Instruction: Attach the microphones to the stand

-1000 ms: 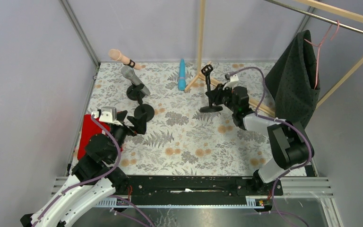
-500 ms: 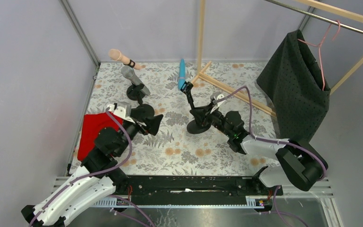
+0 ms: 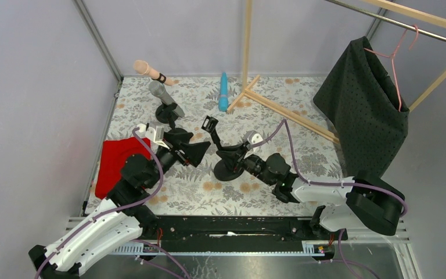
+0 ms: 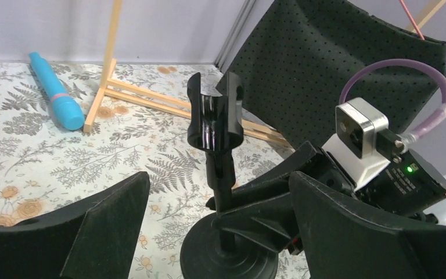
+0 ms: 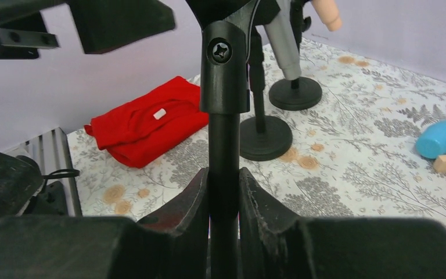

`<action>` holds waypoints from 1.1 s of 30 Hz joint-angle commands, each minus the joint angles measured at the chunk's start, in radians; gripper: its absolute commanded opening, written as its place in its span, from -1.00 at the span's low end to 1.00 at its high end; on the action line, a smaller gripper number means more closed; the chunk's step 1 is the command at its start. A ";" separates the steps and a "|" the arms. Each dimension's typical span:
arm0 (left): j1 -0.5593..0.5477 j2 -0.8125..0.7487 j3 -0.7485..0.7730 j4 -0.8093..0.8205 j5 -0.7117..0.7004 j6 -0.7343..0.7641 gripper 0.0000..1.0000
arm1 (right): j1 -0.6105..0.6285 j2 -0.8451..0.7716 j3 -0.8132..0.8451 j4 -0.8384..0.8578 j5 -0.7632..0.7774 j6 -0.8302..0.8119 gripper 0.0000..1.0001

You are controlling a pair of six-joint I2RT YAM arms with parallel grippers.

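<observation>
Right gripper (image 5: 223,189) around stand (image 5: 225,87), top cropped

Floral table (image 3: 209,200), lightly cluttered.
Blue mic (image 3: 223,93) lies at the back; wooden frame (image 3: 279,110) just right of it, pink mic (image 3: 147,70) and grey-mic stand (image 3: 165,114) leftward, bare stand (image 3: 228,170) nearer, red cloth (image 3: 113,163) nearer-left.
</observation>
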 commanded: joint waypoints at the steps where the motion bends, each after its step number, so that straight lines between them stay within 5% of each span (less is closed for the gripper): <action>1: 0.000 0.004 -0.006 0.071 0.033 -0.055 0.83 | 0.066 -0.024 0.043 0.221 0.119 -0.025 -1.00; 18: -0.001 -0.006 0.012 0.034 0.060 -0.091 0.37 | 0.233 0.122 0.162 0.392 0.193 -0.065 -1.00; 26: -0.001 -0.008 0.011 0.022 0.068 -0.103 -0.33 | 0.250 0.146 0.177 0.394 0.223 -0.083 -1.00; 30: -0.001 -0.009 0.012 0.020 0.075 -0.097 -0.92 | 0.252 0.154 0.183 0.371 0.245 -0.082 -0.76; 33: -0.001 -0.018 0.014 0.009 0.063 -0.066 -1.00 | 0.252 0.142 0.193 0.317 0.256 -0.070 -0.33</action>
